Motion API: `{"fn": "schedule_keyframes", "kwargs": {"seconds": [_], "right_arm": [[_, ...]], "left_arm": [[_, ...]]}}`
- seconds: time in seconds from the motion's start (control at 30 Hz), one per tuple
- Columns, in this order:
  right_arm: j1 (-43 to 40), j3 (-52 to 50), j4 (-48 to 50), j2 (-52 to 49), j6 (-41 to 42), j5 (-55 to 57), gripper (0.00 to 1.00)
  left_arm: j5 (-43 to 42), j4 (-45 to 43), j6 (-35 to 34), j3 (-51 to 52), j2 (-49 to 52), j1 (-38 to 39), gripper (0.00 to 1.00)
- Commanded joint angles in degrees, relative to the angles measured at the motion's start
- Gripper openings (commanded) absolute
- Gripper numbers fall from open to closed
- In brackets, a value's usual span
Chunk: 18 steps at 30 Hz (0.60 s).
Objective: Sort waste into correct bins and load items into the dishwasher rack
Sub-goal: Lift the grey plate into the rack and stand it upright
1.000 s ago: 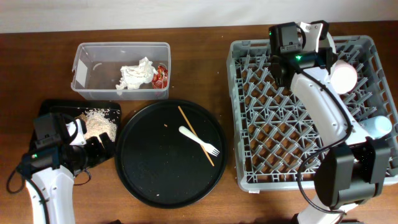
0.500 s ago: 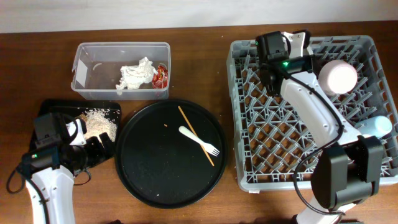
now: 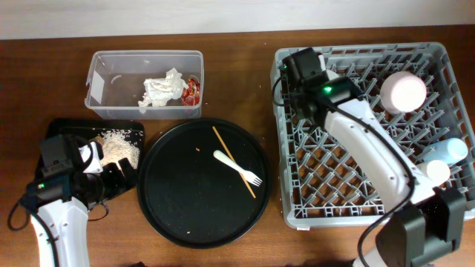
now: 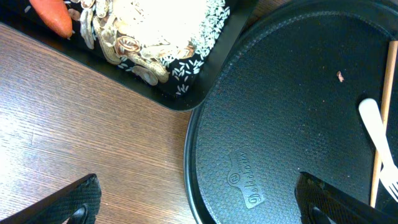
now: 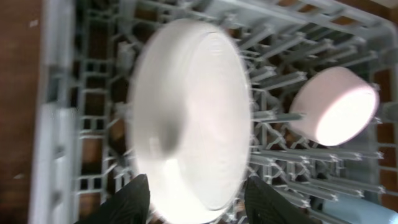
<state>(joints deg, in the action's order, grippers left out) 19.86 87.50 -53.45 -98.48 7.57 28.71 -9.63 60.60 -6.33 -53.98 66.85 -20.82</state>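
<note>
The pale plate point(image 5: 193, 118) stands on edge among the pegs of the grey dishwasher rack point(image 3: 371, 200), at its back left. My right gripper point(image 5: 198, 186) straddles the plate's lower rim with its fingers half open, closing. From overhead the right wrist point(image 3: 300, 70) hides the plate. The cream bowl point(image 3: 404, 90) lies at the rack's back right, with a light blue cup point(image 3: 453, 150) and a white cup point(image 3: 438, 173) on its right side. The white fork point(image 3: 237, 168) lies on the round black tray point(image 3: 204, 215). My left gripper point(image 4: 199, 199) hangs open over that tray's left rim.
The clear tub point(image 3: 111, 81) holds a white napkin point(image 3: 162, 90) and a red wrapper point(image 3: 191, 90). The shallow black tray point(image 4: 186, 99) holds food scraps point(image 4: 155, 31) and an orange carrot point(image 4: 53, 15). A thin wooden stick point(image 3: 234, 161) lies beside the fork.
My right arm has moved left along the back of the rack, and its jaws have opened and are now closing on the plate. The left arm has not moved.
</note>
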Motion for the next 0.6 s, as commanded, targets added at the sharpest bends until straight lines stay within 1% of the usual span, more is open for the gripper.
{"fn": "schedule_keyframes", "kwargs": {"seconds": [0.0, 0.03, 0.1, 0.13, 0.2, 0.27, 0.43, 0.5, 0.53, 0.57], "right_arm": [[-5.75, -0.07, -0.20, 0.74, 2.34, 1.09, 0.52], [-6.01, -0.07, -1.90, 0.74, 1.62, -2.36, 0.41], [-4.28, -0.07, -3.19, 0.83, 0.17, -6.10, 0.13], [-0.87, -0.07, -3.15, 0.92, 0.22, -6.23, 0.06], [4.33, -0.07, -2.10, 0.92, 0.17, -6.25, 0.04], [7.48, -0.09, -1.86, -0.24, 0.20, -6.27, 0.04], [6.36, -0.09, 0.81, -7.72, -1.79, -5.73, 0.04], [3.26, -0.09, 3.02, -7.98, -1.75, -0.96, 0.04], [0.66, -0.07, 2.89, -7.98, -1.55, 3.28, 0.04], [-1.11, -0.07, 2.34, -7.98, -1.53, 4.66, 0.04]], "left_arm": [[-0.63, 0.17, -0.52, 0.07, -0.55, -0.35, 0.99], [-0.63, 0.15, -0.52, 0.07, -0.55, -0.33, 0.99], [-0.61, 0.13, -0.52, 0.07, -0.55, -0.35, 0.99], [-0.61, 0.13, -0.52, 0.07, -0.55, -0.35, 0.99], [-0.61, 0.13, -0.52, 0.07, -0.55, -0.35, 0.99], [-0.61, 0.13, -0.52, 0.07, -0.55, -0.35, 0.99], [-0.63, 0.31, -0.52, 0.07, -0.55, -0.35, 0.99], [-0.63, 0.59, -0.52, 0.07, -0.55, -0.35, 0.99], [-0.63, 0.57, -0.52, 0.07, -0.55, -0.33, 0.99], [-0.61, 0.57, -0.52, 0.07, -0.55, -0.35, 0.99]]}}
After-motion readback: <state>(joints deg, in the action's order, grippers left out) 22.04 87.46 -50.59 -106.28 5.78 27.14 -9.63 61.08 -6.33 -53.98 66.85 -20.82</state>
